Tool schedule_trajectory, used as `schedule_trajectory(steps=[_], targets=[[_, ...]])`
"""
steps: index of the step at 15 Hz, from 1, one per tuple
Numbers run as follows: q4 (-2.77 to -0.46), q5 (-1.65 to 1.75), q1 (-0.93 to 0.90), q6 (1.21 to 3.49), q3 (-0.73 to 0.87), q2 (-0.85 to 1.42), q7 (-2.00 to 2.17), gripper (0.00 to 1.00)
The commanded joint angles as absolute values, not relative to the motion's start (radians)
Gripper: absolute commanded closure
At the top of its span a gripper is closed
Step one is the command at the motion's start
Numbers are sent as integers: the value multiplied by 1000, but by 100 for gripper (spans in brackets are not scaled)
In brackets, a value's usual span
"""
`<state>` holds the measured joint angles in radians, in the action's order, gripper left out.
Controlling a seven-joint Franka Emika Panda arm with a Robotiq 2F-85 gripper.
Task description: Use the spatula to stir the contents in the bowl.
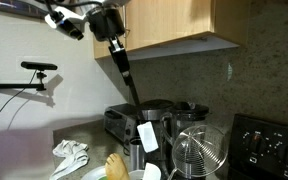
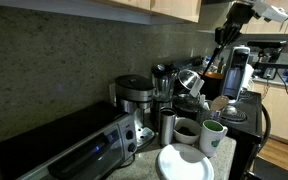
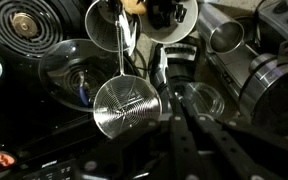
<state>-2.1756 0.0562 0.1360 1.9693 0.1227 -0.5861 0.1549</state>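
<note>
The white bowl [image 1: 127,176] sits at the front of the counter. The yellowish-tan spatula [image 1: 115,164] stands beside it, rounded end up. In the wrist view the bowl [image 3: 187,27] is at the top edge with the spatula's end at its rim. In an exterior view the bowl [image 2: 184,163] shows, but I cannot make out the spatula there. My gripper [image 1: 137,99] hangs high above the counter, well clear of the bowl, with its long black fingers closed on the thin black handle of a tool. It also shows in the wrist view [image 3: 167,92] and in an exterior view [image 2: 217,58].
A round wire-mesh strainer [image 1: 199,150] [image 3: 127,105] stands lower down, to one side of the gripper. A steel cup [image 1: 136,155] [image 2: 167,122] and a white mug [image 2: 212,135] stand by the bowl. A toaster oven [image 2: 69,150], coffee machines [image 2: 134,95], a stove [image 1: 269,145] and a white cloth [image 1: 70,155] crowd the counter. A cabinet [image 1: 184,25] hangs overhead.
</note>
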Motion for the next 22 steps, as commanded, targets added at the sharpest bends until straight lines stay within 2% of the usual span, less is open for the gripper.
schedule_trajectory(steps=[1,8,22], targets=[[-2046,46,155,1882,148,-551,117,99],[-1979,88,186,1768,184,-485,81,99],[-2113,144,214,1811,188,-406,99,99]])
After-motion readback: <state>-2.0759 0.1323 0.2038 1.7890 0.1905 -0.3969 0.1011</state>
